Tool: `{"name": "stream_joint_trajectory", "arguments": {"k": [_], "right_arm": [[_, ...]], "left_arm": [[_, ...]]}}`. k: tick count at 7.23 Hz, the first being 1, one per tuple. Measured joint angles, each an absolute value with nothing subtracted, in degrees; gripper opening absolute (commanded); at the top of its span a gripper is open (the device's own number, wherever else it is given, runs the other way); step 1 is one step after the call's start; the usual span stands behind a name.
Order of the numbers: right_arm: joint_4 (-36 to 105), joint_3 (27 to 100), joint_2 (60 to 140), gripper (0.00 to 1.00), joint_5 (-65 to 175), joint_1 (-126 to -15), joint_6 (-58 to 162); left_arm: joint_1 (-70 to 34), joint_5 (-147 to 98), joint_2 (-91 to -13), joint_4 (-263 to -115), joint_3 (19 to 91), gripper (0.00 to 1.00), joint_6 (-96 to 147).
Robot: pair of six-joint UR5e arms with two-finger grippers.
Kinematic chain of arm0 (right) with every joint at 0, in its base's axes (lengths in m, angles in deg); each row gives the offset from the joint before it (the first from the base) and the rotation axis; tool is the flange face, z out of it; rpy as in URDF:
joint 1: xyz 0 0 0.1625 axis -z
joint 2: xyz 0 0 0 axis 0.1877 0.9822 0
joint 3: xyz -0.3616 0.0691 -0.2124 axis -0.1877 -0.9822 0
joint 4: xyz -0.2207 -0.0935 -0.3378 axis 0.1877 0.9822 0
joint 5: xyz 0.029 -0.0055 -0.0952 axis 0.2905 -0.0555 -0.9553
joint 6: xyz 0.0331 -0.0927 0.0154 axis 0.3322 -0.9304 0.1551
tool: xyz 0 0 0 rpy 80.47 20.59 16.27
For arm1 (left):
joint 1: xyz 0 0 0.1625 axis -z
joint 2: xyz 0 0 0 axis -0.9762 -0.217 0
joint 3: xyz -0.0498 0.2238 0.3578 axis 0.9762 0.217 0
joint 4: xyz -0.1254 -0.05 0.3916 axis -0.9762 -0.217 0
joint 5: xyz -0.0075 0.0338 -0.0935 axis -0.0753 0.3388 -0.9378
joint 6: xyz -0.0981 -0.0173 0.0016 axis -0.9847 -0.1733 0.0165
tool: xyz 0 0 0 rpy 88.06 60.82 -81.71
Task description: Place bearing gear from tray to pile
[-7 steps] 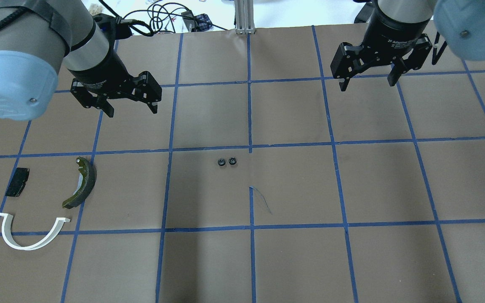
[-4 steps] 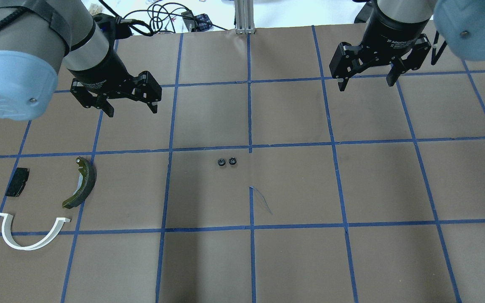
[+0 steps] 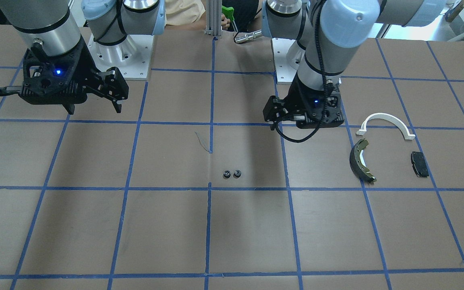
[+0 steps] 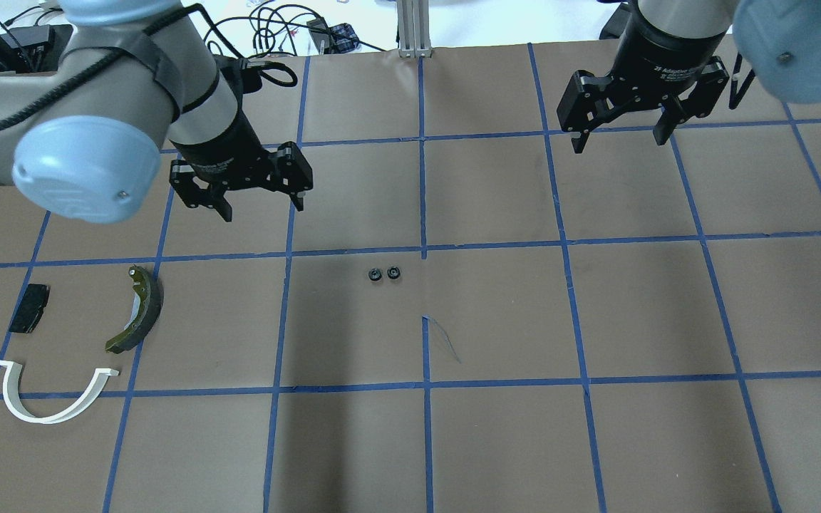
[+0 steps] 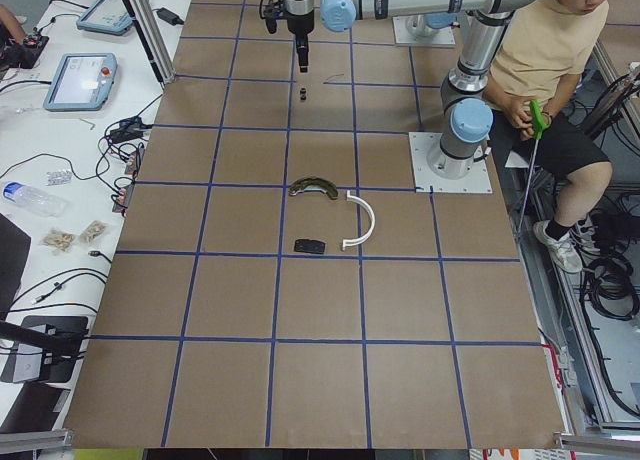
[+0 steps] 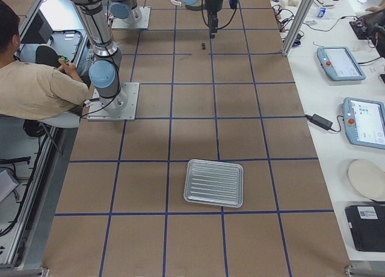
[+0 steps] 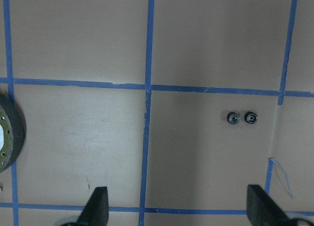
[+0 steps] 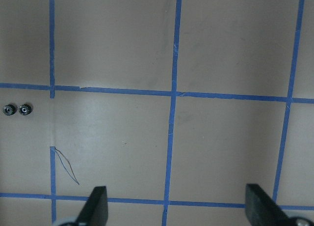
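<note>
Because the bearing gears (image 4: 375,274) lie side by side in the middle of the table (image 4: 496,320), at four o'clock from the spread-open left hand (image 4: 263,210) seen from overhead, that hand is nearer than the equally open right hand (image 4: 617,144).

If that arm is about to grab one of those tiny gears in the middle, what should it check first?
1. The left gripper is open: ok, its fingers are wide apart.
2. The left gripper is over the gears: not ok, they lie off to one side of it.
3. The gears are free of clutter: ok, nothing else lies near them.
4. The gears are far enough apart to take one alone: cannot tell, there is only a small gap between them.
5. The right gripper is out of the way: ok, it is open and far from them.
6. There is room at the pile: ok, bare space lies beside it.
</note>
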State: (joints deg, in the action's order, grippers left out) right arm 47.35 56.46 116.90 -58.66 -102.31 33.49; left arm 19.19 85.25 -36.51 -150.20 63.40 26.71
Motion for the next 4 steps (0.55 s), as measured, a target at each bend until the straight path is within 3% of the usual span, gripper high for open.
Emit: {"name": "stream_joint_trajectory", "arguments": {"k": [3,4], "right_arm": [[47.2,56.5,116.9,1.0,-58.8,-102.2,33.5],[47.2,56.5,116.9,1.0,-58.9,-102.2,33.5]], "left_arm": [[27.0,85.4,-39.7,-124.8,78.3,1.0,6.5],[27.7,85.3,-41.9,-121.0,80.3,1.0,0.6]]}}
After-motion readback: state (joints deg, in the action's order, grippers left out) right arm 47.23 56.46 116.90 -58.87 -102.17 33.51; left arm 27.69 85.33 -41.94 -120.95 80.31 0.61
